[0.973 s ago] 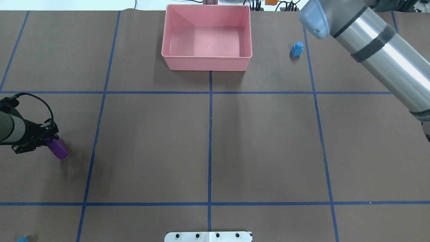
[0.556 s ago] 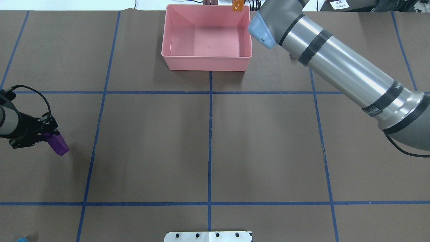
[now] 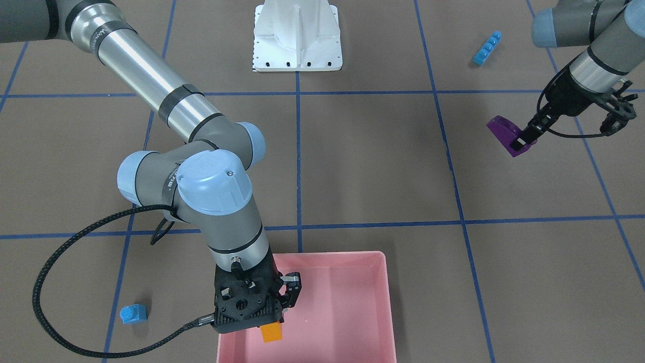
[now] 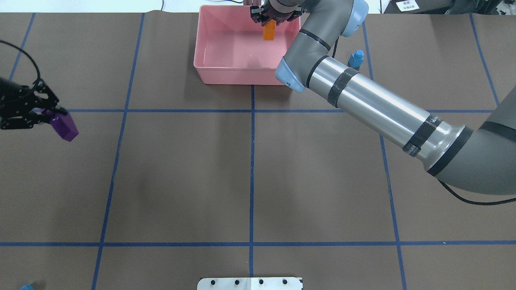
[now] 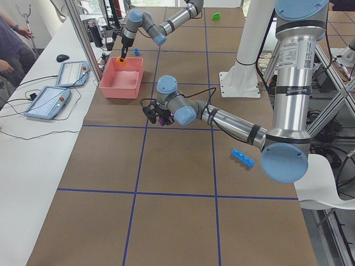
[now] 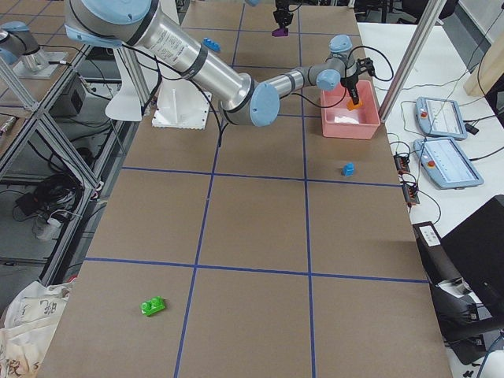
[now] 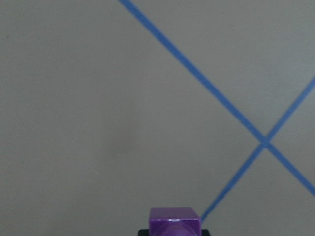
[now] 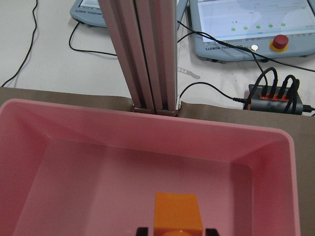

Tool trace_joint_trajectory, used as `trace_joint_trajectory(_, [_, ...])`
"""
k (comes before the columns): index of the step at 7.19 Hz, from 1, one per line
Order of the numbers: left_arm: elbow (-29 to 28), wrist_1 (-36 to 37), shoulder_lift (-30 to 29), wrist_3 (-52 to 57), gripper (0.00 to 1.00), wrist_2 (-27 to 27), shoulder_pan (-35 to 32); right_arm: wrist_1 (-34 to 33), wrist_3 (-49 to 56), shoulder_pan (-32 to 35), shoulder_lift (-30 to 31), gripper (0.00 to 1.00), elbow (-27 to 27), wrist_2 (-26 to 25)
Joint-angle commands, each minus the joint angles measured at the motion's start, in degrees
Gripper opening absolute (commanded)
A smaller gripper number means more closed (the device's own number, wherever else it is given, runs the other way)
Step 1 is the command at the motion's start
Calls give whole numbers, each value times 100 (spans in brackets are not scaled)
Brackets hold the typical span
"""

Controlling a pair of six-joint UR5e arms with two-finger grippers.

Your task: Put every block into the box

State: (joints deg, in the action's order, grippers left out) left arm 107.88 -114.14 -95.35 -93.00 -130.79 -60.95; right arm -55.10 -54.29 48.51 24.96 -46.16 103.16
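Note:
The pink box stands at the table's far middle. My right gripper is opening to let go of the orange block over the box's inside, near the far wall; the right wrist view shows the block above the box floor. My left gripper is shut on the purple sloped block, held above the table at the far left. The small blue block stands right of the box. The long blue block lies near my left side. The green block lies far off on my right.
The white robot base is at the near table edge. An aluminium post rises just behind the box. Teach pendants and cables lie beyond the table's far edge. My right arm spans the table's right half.
My right arm swung left with the orange block from beyond the box's right corner to over its inside. My left gripper carried the purple block farther from the robot.

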Motion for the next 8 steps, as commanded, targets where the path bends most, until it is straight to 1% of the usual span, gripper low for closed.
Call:
trace_joint_trajectory(1, [-642, 880, -1724, 1, 0, -52, -110, 0, -266, 96, -9, 99, 2, 133])
trace_joint_trajectory(2, [-916, 1102, -2315, -77, 0, -60, -162, -26, -249, 445, -9, 99, -42, 822])
trace_joint_trajectory(3, [-1327, 1070, -2913, -487, 0, -69, -163, -470, -127, 858, 35, 99, -251, 1559])
trace_joint_trajectory(4, [-1958, 1008, -3537, -691, 0, -69, -145, -1415, 475, 1062, 78, 99, -662, 1750])
trace_joint_trajectory(5, [-2765, 808, -4187, -710, 0, -52, -102, -2320, 1568, 1195, 236, 99, -971, 1699])
trace_joint_trajectory(6, [-3704, 249, -4767, -728, 0, -52, -101, -2425, 2319, 1379, 455, 99, -992, 1707])
trace_joint_trajectory(7, [-4357, -105, -5147, -728, 0, 157, -75, -2208, 2848, 1511, 1031, 100, -1209, 1699])
trace_joint_trajectory(8, [-4764, -317, -5386, -711, 0, 507, -31, -1893, 3054, 1617, 1385, 100, -1238, 1716])
